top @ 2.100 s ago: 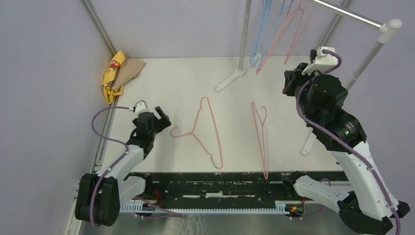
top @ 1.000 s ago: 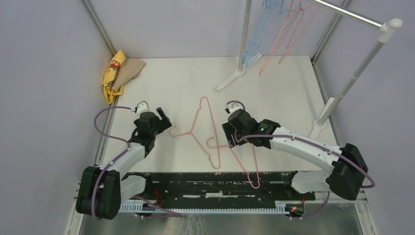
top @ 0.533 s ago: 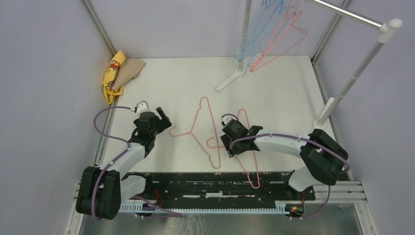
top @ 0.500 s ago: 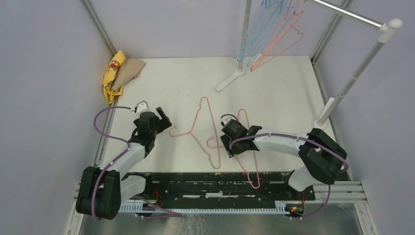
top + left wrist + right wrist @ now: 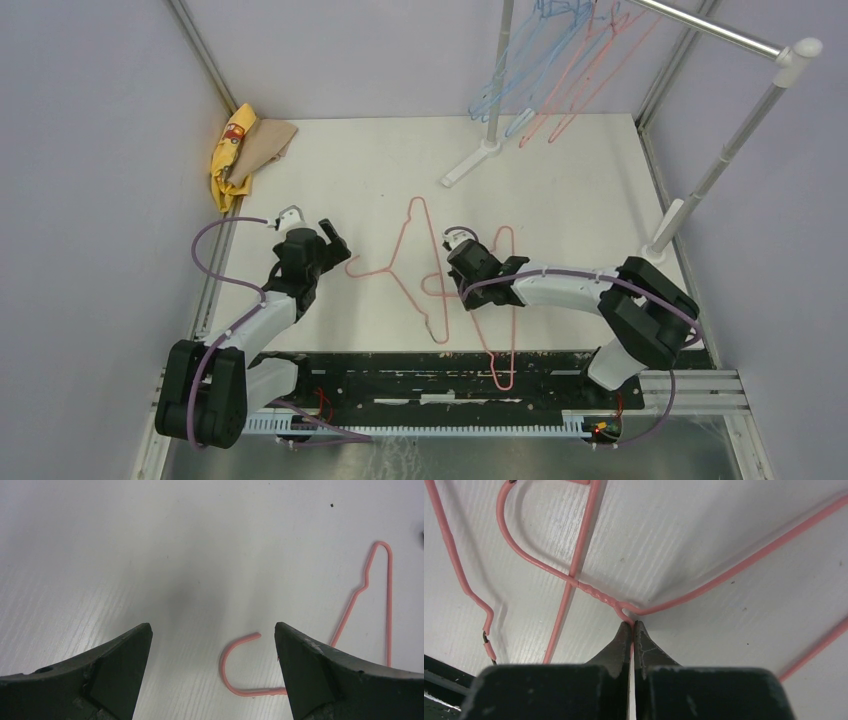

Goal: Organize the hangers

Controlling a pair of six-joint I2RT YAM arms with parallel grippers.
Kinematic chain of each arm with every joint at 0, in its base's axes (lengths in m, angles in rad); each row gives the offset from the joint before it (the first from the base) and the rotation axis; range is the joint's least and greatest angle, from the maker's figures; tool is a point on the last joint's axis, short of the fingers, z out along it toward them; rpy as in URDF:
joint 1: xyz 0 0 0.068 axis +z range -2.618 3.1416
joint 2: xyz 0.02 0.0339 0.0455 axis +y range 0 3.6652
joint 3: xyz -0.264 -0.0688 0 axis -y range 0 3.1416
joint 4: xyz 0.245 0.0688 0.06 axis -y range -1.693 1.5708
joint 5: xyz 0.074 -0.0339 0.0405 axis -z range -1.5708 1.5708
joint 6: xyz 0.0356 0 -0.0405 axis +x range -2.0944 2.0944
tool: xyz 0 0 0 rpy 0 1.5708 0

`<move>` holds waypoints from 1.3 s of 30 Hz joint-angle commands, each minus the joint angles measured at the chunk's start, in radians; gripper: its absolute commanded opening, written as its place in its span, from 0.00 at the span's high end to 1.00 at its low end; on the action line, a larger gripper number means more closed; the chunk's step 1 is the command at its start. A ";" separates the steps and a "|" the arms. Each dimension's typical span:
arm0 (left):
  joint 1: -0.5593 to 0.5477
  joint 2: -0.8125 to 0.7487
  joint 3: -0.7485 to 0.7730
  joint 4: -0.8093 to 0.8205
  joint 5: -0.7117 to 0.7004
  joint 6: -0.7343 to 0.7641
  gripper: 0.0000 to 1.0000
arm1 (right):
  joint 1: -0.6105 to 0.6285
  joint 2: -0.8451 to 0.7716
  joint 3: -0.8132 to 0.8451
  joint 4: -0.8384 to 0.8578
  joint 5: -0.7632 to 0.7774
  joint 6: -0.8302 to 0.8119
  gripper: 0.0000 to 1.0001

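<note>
Two pink hangers lay flat near the middle of the table (image 5: pixel 350 170). The rest, blue and pink, hung on the rack (image 5: pixel 497 70) at 1 o'clock. A cloth (image 5: pixel 235 150) sat at the 10 o'clock corner.

The right gripper (image 5: pixel 633 627) had its jaws pressed together on the right hanger (image 5: pixel 596 594), pinching the wire just below the twisted neck where the two shoulders meet. This hanger lay at 3 o'clock of the left hanger (image 5: pixel 222 666). Its body ran toward 6 o'clock and its hook reached toward 9 o'clock. In the right wrist view that hook crossed one straight wire of the left hanger, so the two overlapped.

The left gripper (image 5: pixel 212 627) held nothing. Its jaws were spread wide above the table, with the left hanger's hook lying on the surface between them.

The wire looked thin, light and springy, with a smooth coating that would likely slip in a loose pinch. The neck seemed the best hold: it is the stiffest part, and it keeps the hook free for the rail. Held there, the long triangle would probably swing and droop once lifted. The crossed hook could snag and drag the left hanger along, so a lift toward 3 o'clock, away from it, looked safer.
</note>
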 commanded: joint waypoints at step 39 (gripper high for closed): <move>0.005 -0.026 0.010 0.037 -0.006 -0.004 0.01 | 0.002 -0.700 0.742 -0.532 -0.157 -0.097 0.99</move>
